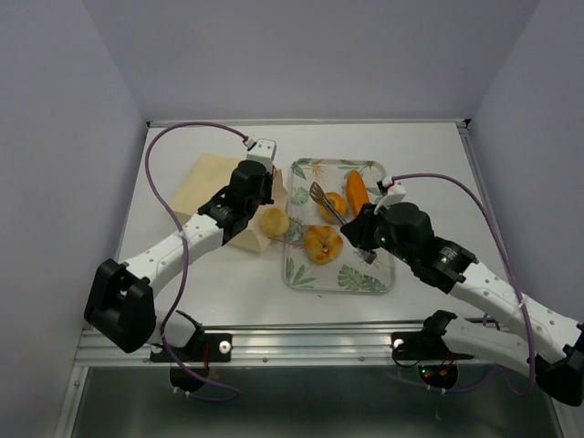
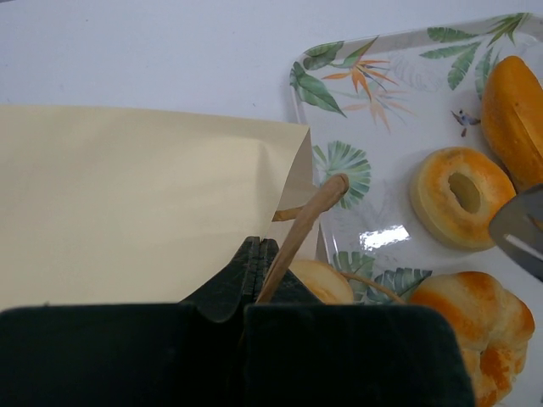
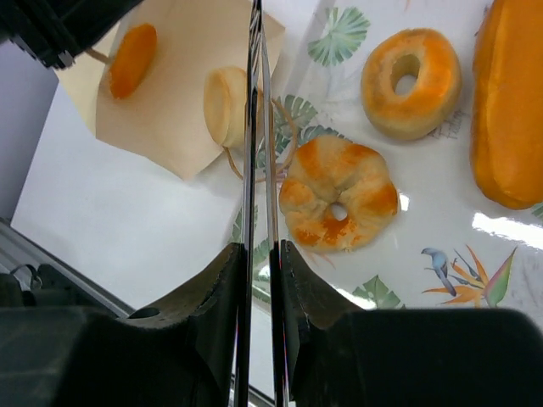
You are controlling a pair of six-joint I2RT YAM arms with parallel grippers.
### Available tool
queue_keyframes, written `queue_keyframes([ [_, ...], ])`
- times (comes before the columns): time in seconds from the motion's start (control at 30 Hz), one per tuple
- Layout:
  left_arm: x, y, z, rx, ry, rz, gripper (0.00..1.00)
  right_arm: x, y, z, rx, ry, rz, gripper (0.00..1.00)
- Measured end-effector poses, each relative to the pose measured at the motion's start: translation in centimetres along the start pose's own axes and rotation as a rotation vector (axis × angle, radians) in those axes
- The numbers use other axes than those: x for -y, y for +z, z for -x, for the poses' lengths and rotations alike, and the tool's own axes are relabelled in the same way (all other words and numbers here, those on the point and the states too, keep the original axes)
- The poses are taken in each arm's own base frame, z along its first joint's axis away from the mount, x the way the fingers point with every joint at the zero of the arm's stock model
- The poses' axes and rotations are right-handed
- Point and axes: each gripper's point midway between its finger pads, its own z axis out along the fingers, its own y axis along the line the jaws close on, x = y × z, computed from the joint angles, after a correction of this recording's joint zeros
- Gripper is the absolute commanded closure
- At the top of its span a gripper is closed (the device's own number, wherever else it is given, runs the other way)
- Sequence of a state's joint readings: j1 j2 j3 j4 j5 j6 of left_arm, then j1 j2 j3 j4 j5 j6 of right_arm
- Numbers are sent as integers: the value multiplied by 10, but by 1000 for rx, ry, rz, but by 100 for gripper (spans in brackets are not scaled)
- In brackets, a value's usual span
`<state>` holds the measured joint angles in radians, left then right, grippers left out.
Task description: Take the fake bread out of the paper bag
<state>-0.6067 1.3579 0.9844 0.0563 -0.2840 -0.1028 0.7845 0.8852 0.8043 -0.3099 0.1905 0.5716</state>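
Note:
The tan paper bag (image 1: 208, 192) lies on its side left of the tray, mouth toward the tray. My left gripper (image 1: 260, 193) is shut on the bag's mouth edge (image 2: 257, 246), with a brown loop handle (image 2: 304, 222) running beside the fingers. A pale round bun (image 1: 275, 221) sits at the bag's mouth. An oval roll (image 3: 133, 59) lies on the tan paper under the left gripper. A long loaf (image 1: 357, 190) and two ring buns (image 1: 334, 206) (image 1: 323, 243) lie on the tray. My right gripper (image 1: 362, 230) is shut on metal tongs (image 3: 254, 127) that reach over the tray.
The leaf-patterned white tray (image 1: 360, 278) sits mid-table, between the two arms. The tongs' tips (image 1: 317, 192) hang over its left part. Cables loop behind both arms. Walls close the table at the back and sides.

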Motion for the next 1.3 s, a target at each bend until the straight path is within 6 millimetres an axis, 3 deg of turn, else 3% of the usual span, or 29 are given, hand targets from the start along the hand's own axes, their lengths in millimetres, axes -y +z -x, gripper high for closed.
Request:
queue_keyframes([
  [0.1, 1, 0, -1, -2, -1, -7, 100, -2, 8, -14, -65, -53, 26, 91],
  [0.17, 3, 0, -1, -4, -4, -14, 100, -7, 9, -21, -99, -78, 60, 70],
  [0.2, 3, 0, 0, -4, -5, -17, 100, -10, 10, -23, -109, -87, 79, 65],
  [0.33, 7, 2, 5, 3, -12, -31, 100, -25, 13, -27, -128, -112, 166, 52],
  [0.5, 10, 2, 6, 2, -14, -46, 100, -24, 35, -45, -192, -129, 164, 39],
  [0.7, 11, 2, 5, 1, -14, -50, 100, -9, 54, -68, -264, -148, 104, 40],
  [1.07, 8, 2, 7, 5, -13, -33, 100, -1, 41, -74, -305, -176, 81, 35],
  [1.17, 8, 2, 8, 7, -14, -34, 100, 3, 40, -78, -327, -191, 71, 44],
  [1.3, 8, 2, 8, 6, -14, -35, 100, 4, 44, -82, -355, -207, 67, 72],
])
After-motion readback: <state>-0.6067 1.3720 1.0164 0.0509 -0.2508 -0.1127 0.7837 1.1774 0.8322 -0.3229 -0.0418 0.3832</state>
